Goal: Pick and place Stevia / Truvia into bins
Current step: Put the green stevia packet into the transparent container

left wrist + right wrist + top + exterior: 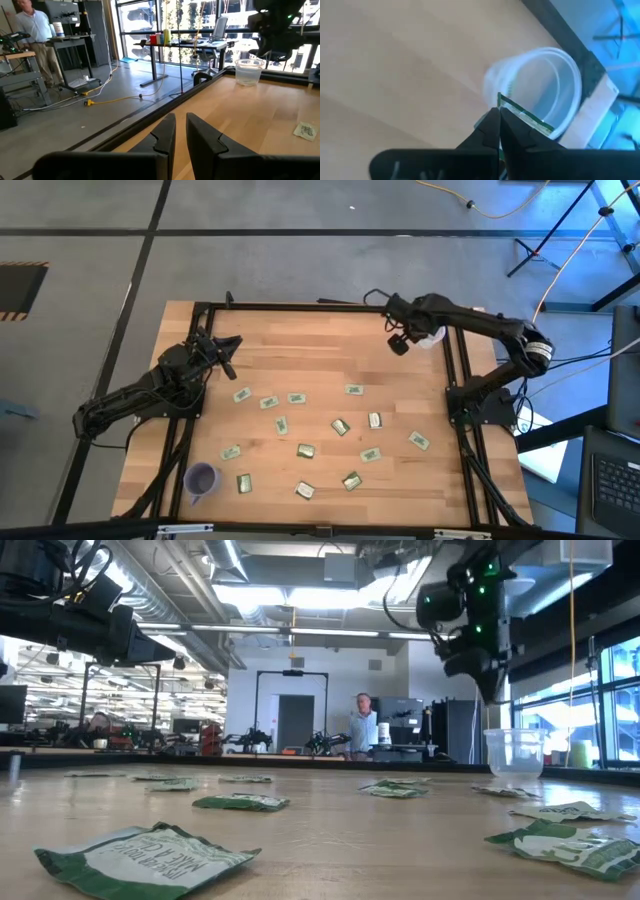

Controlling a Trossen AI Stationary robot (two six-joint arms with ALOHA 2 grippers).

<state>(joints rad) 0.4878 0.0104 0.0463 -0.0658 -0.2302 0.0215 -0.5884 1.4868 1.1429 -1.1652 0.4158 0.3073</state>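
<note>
Several pale green and white sachets (306, 450) lie flat across the middle and near part of the wooden table. The translucent white cup (432, 336) stands near the far right corner, and the purple cup (201, 477) stands near the near left corner. My right gripper (499, 120) hovers over the translucent cup (555, 75), shut on one sachet (522, 114). In the low view it hangs above that cup (515, 752). My left gripper (180, 131) waits at the far left of the table, raised, with a narrow gap between its fingers, holding nothing. My right gripper pinches one sachet between its two fingertips, coming from above and pointing down. The fingers hide the gripped end; the free end (530, 117) sticks out past the tips over the cup's mouth. The sachet is lifted clear of the table and the cup.
A black frame rail (455, 370) runs along the table's edges, close beside the translucent cup. Bare wood lies between the left gripper and the nearest sachets (242, 394). A person stands in the room beyond the far edge (363, 725).
</note>
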